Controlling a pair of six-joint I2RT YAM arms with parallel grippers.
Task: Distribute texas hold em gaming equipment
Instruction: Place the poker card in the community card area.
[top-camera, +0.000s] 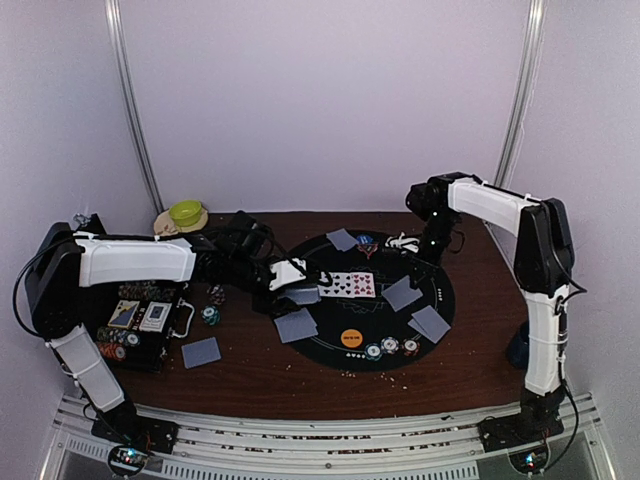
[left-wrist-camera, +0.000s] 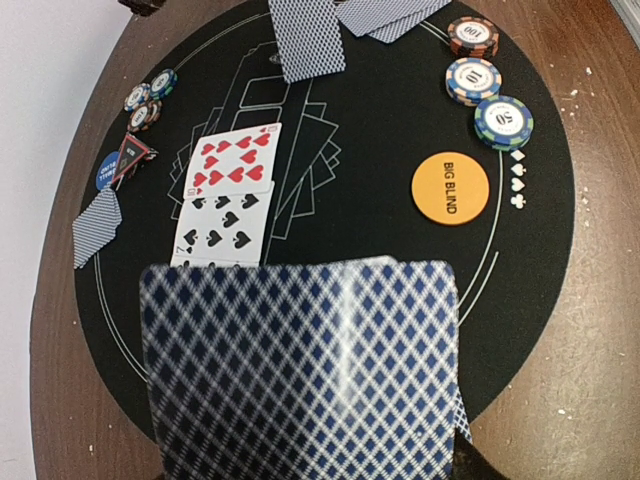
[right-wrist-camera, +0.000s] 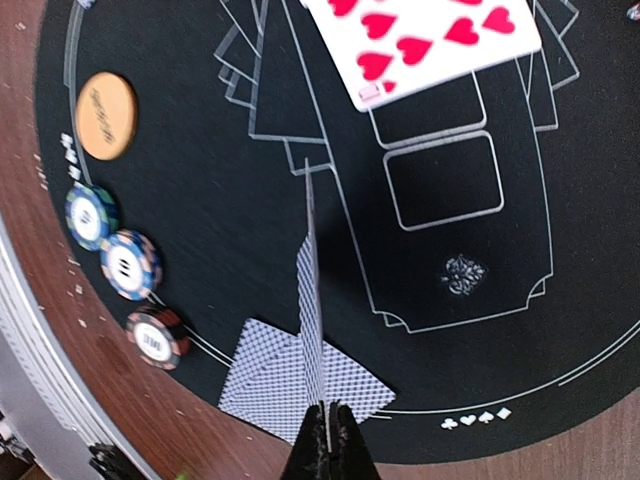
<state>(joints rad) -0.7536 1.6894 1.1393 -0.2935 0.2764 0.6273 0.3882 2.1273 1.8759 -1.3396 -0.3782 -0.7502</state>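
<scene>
Left gripper: jaws clamp a face-down card, which fills the lower frame of its wrist view.
Right gripper: jaws closed on an edge-on card, bottom centre, over the black mat.

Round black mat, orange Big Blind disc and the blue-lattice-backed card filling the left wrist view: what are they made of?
Round black mat: probably felt or soft rubber; matte, thin printed white lines.
Orange Big Blind disc: likely plastic; smooth flat colour, printed lettering.
Blue-lattice-backed playing card: coated paper or plastic; a pale sheen crosses its back.
</scene>
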